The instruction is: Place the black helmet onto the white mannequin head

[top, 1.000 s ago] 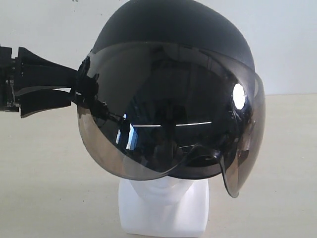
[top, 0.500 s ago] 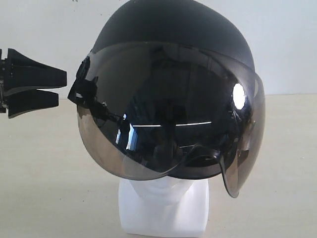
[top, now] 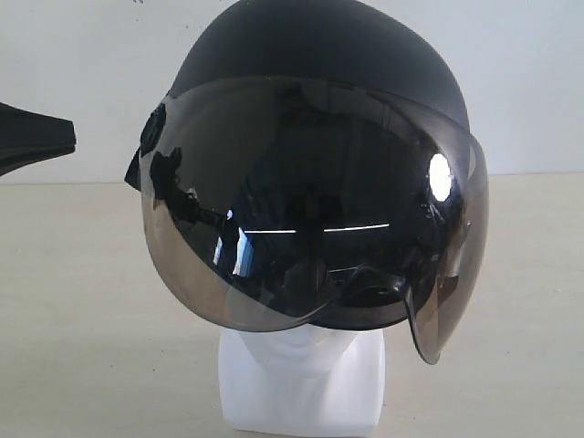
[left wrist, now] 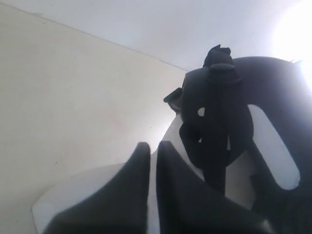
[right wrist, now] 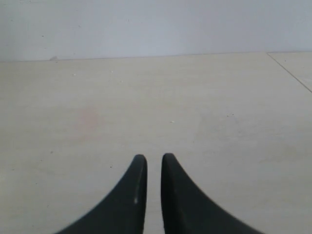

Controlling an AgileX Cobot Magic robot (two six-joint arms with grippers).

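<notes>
left hand (top: 62,139) is pressed together and pinching nothing. It sits at the left edge of the exterior view, apart from the black helmet (top: 319,46) and roughly level with the visor pivot (top: 151,137) on that side. In the left wrist view its two fingers (left wrist: 131,195) lie side by side with only a sliver between them. Beyond the tips there is black strap hardware (left wrist: 217,122), blurred, and I can't tell exactly which part it is. The helmet is seated on the white mannequin head (top: 301,383), covering the crown and face. Only the chin, neck and blocky base show below it. The smoky visor (top: 301,201) is down over the face, with bright reflections on it, and its lowest point is the right-hand corner as the exterior view shows it. The head stands upright on the pale table (top: 82,301), with a plain light wall (top: 82,55) behind. right hand (right wrist: 153,163) shows only in its own wrist view. Its fingers are close together with a slim gap and nothing between them, over bare table and well clear of the helmet.
</notes>
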